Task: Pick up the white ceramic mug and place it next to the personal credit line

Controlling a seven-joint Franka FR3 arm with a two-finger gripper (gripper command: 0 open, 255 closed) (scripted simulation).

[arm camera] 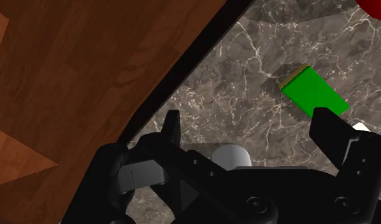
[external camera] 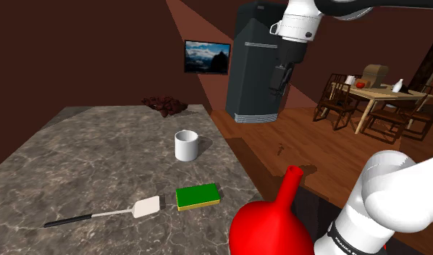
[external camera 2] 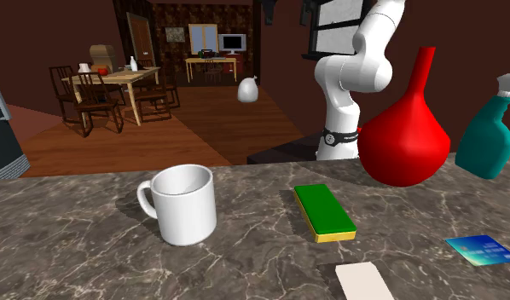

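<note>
The white mug [external camera: 187, 145] stands upright on the marble counter [external camera: 77, 152], handle toward the second exterior view's left [external camera 2: 185, 204]. My black gripper [external camera: 280, 78] hangs high above the counter's edge, up and to the shoulder view's right of the mug, touching nothing. In the wrist view its fingers [arm camera: 172, 130] stand wide apart around an empty gap [arm camera: 248, 121], with part of the mug [arm camera: 230, 154] showing far below between them. A blue card [external camera 2: 482, 250] lies flat near the counter's front at the second exterior view's right, past the green sponge [external camera 2: 324, 210] from the mug.
A green sponge with a yellow underside [external camera: 198, 195] and a white spatula [external camera: 106, 214] lie nearer the stand than the mug. A red vase [external camera 2: 404, 136] and a teal spray bottle [external camera 2: 492, 128] stand by the arm's base. A dark pile [external camera: 164, 105] sits at the counter's far end.
</note>
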